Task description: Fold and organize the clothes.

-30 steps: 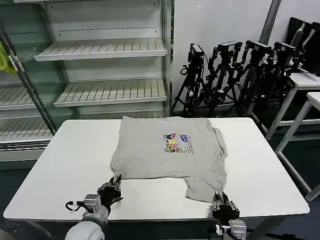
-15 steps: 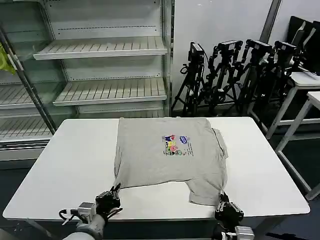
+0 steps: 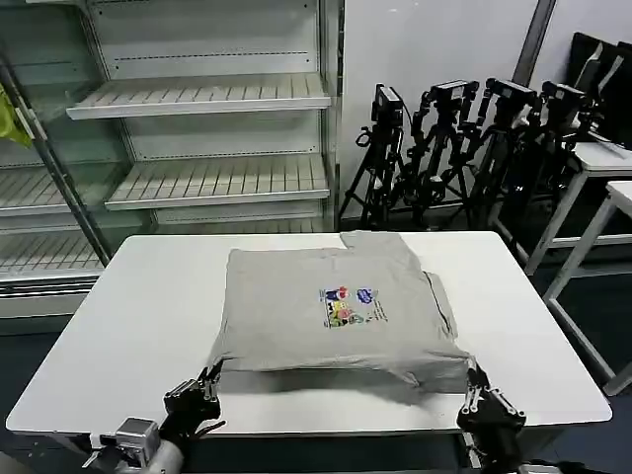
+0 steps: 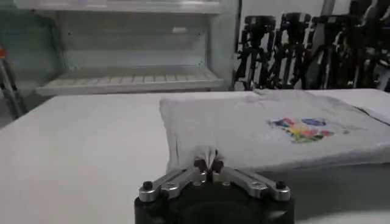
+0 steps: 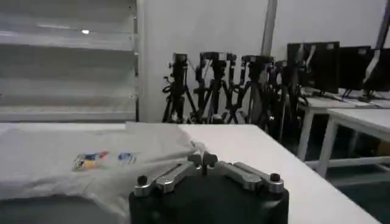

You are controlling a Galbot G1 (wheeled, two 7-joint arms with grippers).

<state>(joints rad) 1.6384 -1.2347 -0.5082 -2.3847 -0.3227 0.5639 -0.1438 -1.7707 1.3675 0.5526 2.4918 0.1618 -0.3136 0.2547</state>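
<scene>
Shirt [image 3: 341, 316] lies print-up mid-table [image 3: 138, 296], its near corners pinched in my two pincers and lifted a little off the top. My left gripper [image 3: 200, 392] is closed on the near left corner, my right gripper [image 3: 481, 395] on the near right one. To fold cleanly I'd keep both level and apart so the hem stays taut, then carry it away from me together. Both arms reach up from below the table's near edge.

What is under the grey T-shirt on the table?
The T-shirt lies on the white table; bare tabletop shows around it. Whatever lies beneath the cloth is covered and cannot be seen.
</scene>
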